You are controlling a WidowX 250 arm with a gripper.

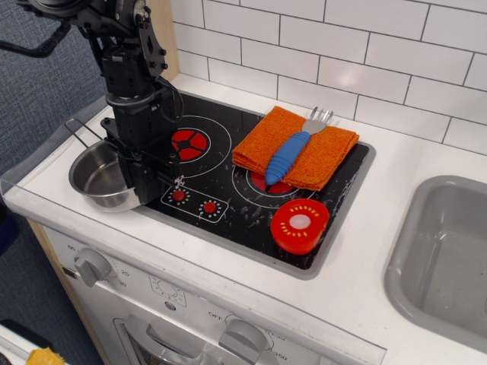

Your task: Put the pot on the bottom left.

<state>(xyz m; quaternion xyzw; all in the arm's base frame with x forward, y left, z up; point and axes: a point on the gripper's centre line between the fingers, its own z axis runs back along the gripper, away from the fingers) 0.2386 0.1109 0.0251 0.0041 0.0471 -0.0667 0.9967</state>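
At the near left corner of the stove, a small round pot (103, 176) of shiny steel sits half off the black glass cooktop (228, 182), its bowl overhanging the grey rim onto the white counter (46, 179). A thin wire handle runs from its far side toward the wall. The black arm comes straight down over the pot's right rim, and the gripper (144, 190) looks closed on that rim, though the arm's bulk hides the fingertips, so I cannot tell for sure.

The left burner ring (190, 142), with its red centre, lies bare beside the arm. On the right burner rests a folded orange cloth (295, 147), nubbly in weave, with a blue-handled plastic fork (295, 148) laid across it. A red tomato half (300, 226), cut face up, sits near the cooktop's front edge. Two red dials (194, 201) are printed between burners. To the far right, a smooth grey sink (445, 251) drops into the counter, well apart from the rest.
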